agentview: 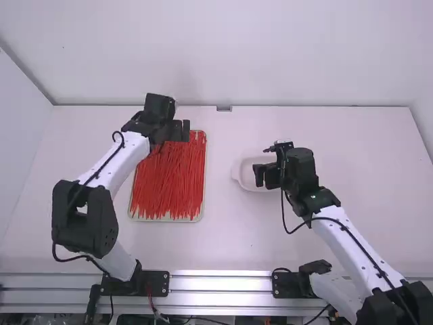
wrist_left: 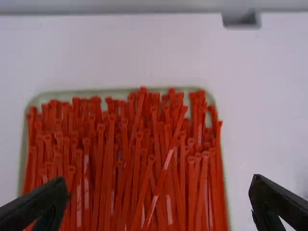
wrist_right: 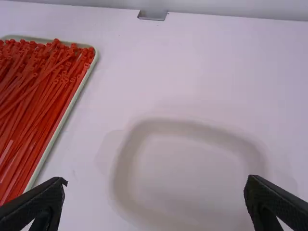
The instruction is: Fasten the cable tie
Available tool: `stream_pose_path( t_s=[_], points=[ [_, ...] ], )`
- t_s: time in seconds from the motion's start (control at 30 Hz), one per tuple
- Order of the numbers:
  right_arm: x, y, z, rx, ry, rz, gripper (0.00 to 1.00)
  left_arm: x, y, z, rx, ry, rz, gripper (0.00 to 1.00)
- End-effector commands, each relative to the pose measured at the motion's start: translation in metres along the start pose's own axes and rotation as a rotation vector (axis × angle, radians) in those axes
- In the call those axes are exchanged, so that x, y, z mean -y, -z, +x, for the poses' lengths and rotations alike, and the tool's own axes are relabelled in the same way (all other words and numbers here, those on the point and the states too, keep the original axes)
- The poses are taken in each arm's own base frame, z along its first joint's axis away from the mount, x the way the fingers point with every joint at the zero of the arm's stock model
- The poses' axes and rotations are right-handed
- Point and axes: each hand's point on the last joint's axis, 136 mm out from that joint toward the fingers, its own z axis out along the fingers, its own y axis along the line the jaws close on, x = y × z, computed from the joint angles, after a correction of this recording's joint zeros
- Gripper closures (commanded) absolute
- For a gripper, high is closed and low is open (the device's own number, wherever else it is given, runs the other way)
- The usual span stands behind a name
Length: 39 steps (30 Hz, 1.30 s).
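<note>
- Ties [agentview: 169, 179]: red, lying heaped lengthwise in the tray [agentview: 166, 219], toward 9 o'clock on the table [agentview: 379, 149].
- Left gripper [agentview: 172, 132]: hanging over the tray's 12 o'clock end, fingers [wrist_left: 41, 199] standing wide apart, grasping nothing.
- Dish [agentview: 241, 172]: white, seemingly shallow, sitting at 3 o'clock from the tray, not touching it.
- Right gripper [agentview: 265, 176]: hanging over the dish's 3 o'clock side, fingers [wrist_right: 38, 202] spread wide, released.

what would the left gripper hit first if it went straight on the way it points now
Most likely the red cable ties heaped in the tray: the open left gripper points down at them with nothing between, though depth is unclear.
</note>
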Motion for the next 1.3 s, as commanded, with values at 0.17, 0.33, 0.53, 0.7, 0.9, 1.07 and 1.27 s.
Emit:
stream_pose_path(
  t_s=[0.17,0.33,0.53,0.7,0.9,1.07,1.27],
  points=[
    [-0.001,0.003,-0.017,0.033,0.003,-0.003,0.01,-0.013,-0.038,0.006,-0.046,0.043,-0.016,0.01],
    [0.0,-0.005,-0.014,0.02,-0.001,-0.003,0.01,-0.021,-0.065,0.02,-0.082,0.066,-0.029,0.01],
    [-0.001,-0.01,-0.013,0.016,-0.002,-0.01,0.01,-0.02,-0.088,0.028,-0.089,0.049,-0.03,0.01],
    [-0.001,-0.01,-0.013,0.015,-0.002,-0.01,0.01,-0.022,-0.109,0.041,-0.112,0.051,-0.032,0.01],
    [-0.001,-0.01,-0.013,0.016,-0.002,-0.011,0.01,-0.026,-0.126,0.056,-0.142,0.072,-0.044,0.01],
    [-0.001,-0.01,-0.013,0.016,-0.002,-0.01,0.01,-0.028,-0.128,0.054,-0.129,0.075,-0.044,0.01],
    [-0.001,-0.01,-0.013,0.016,-0.001,-0.01,0.01,-0.029,-0.131,0.057,-0.137,0.077,-0.044,0.21]
  ],
)
